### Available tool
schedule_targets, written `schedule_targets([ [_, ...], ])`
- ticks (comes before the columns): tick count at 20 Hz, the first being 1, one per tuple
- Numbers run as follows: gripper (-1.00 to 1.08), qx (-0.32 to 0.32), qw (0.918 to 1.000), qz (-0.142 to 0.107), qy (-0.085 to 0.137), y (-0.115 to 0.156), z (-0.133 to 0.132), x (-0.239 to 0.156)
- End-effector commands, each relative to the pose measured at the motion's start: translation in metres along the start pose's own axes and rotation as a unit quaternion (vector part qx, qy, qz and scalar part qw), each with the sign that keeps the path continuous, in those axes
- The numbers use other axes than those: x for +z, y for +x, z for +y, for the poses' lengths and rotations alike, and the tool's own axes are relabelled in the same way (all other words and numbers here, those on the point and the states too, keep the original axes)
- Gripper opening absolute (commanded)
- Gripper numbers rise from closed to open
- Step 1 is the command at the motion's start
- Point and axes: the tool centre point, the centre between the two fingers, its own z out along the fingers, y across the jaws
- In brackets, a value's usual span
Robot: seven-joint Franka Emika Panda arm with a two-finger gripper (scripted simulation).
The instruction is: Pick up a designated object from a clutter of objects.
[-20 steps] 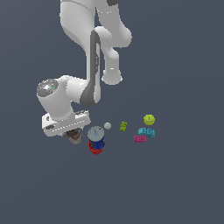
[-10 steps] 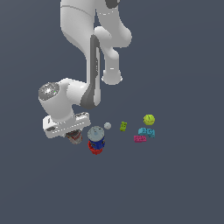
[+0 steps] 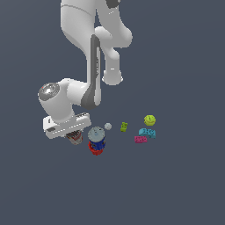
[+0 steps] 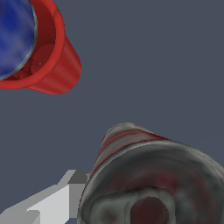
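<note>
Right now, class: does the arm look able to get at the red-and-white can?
Probably yes. The gripper hangs right at the red-and-white can; the blue-and-red can stands apart beside it, leaving the way free. Whether the jaws are shut is hidden.

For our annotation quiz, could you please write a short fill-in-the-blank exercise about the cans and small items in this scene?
1. The end effector hovers over the can with the red-and-white ____.
2. The blue-and-red can has a pale ____ lid.
3. The yellow-green ball lies beyond the cyan brick and the ____ brick.
4. The tiny grey ball lies between the blue-and-red can and the ____ toy.

Missing words: label; grey; magenta; green
</note>
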Motion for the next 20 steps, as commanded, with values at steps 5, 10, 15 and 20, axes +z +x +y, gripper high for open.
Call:
schedule_targets([
  [5,-1.00,0.000,1.0000,0.001,-0.001,0.004,0.001,-0.025],
  [10,-1.00,0.000,1.0000,0.001,-0.001,0.010,0.000,-0.060],
  [15,-1.00,0.000,1.0000,0.001,-0.001,0.017,0.000,-0.108],
  [20,-1.00,0.000,1.0000,0.001,-0.002,0.026,0.000,-0.162],
])
